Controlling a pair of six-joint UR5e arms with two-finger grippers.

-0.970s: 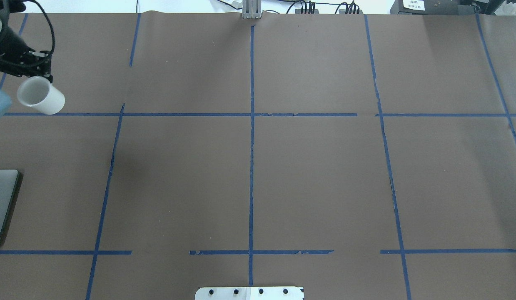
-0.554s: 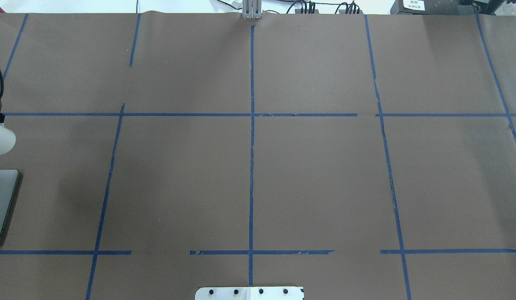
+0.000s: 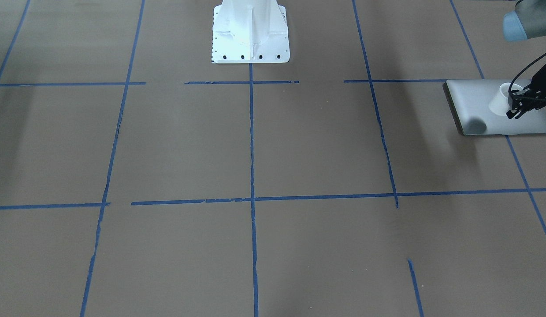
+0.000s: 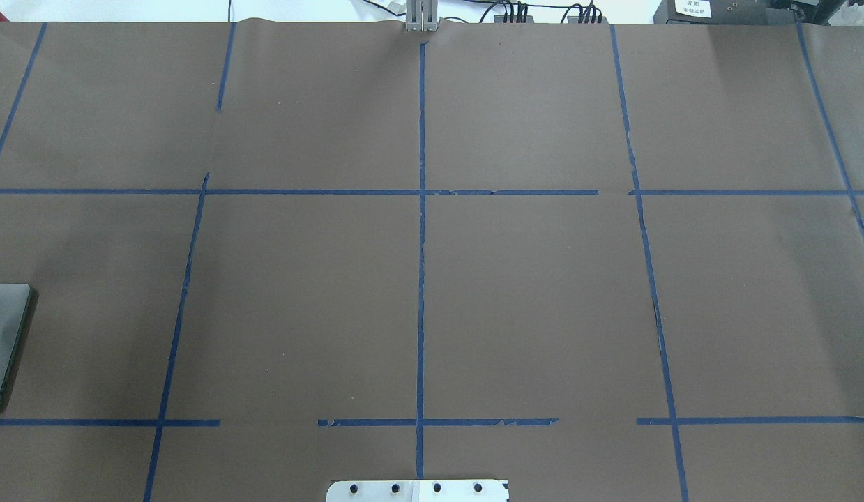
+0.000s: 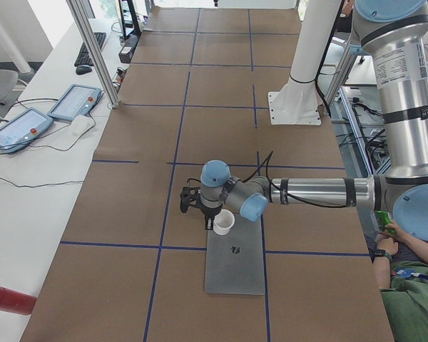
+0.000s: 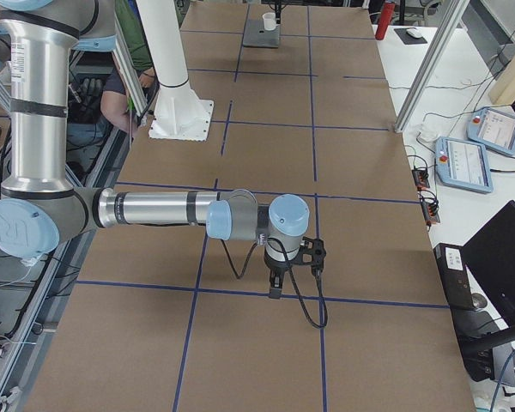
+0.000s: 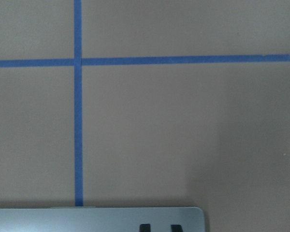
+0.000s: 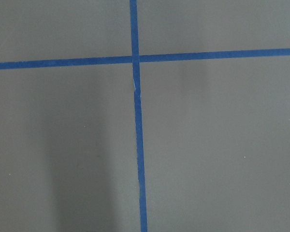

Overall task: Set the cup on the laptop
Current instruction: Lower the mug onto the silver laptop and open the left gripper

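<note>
While lowering the cup (image 3: 498,100), keep the base level and ease straight down onto the laptop (image 3: 473,103), well inside the lid's edges; release only once seated flat. Looks small, white, tapered, wider at the rim, upright; hangs above the grey lid, apart from it judging by the round shadow cast there. Sits clamped at one side by the left gripper (image 3: 514,105), closed on its wall. Cannot tell how far open the right gripper (image 6: 275,292) stands, well above bare desk (image 3: 299,145).
</note>
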